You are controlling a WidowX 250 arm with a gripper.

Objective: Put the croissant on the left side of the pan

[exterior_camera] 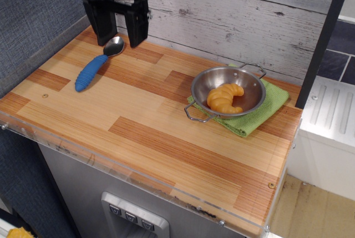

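The orange-yellow croissant (224, 99) lies inside the shiny steel pan (249, 80), toward its front left. The pan has two wire loop handles and rests on a green cloth at the right of the wooden counter. My black gripper (120, 40) hangs at the back left, far from the pan. It is open and empty, its two fingers hanging above and behind the bowl of a spoon.
A spoon with a blue ridged handle (92, 72) lies at the back left under the gripper. A green cloth (268, 107) sits under the pan. A grey plank wall (233, 16) runs behind. The counter's front edge (138, 171) has a clear plastic lip.
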